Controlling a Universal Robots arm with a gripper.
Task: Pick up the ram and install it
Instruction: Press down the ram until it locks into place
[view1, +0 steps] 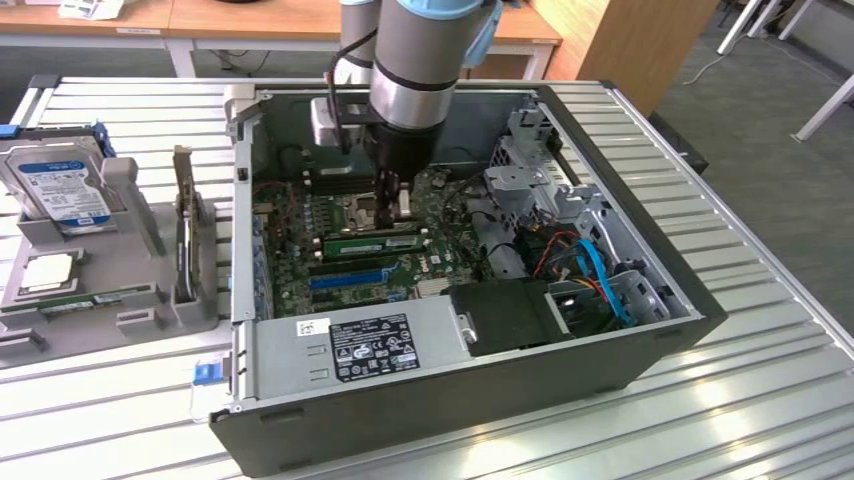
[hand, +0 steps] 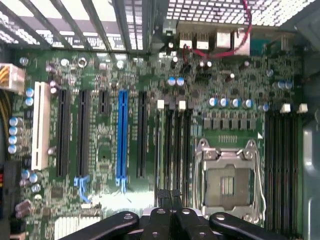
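Closed gripper (view1: 388, 213) hangs inside the open black steel computer case (view1: 641, 250), holding nothing. The long, thin green circuit-board ram stick (view1: 375, 243) sits on edge on the green motherboard (hand: 220, 70), at the gripper's six o'clock. Light, stiff, probably fragile; best pinched by its long edges.

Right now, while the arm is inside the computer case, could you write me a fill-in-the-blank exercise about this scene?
1. The gripper above the motherboard has its fingers ____.
2. Besides black and white ones, one slot on the motherboard is ____.
3. The hard drive stands ____ the computer case.

Missing words: shut; blue; outside.
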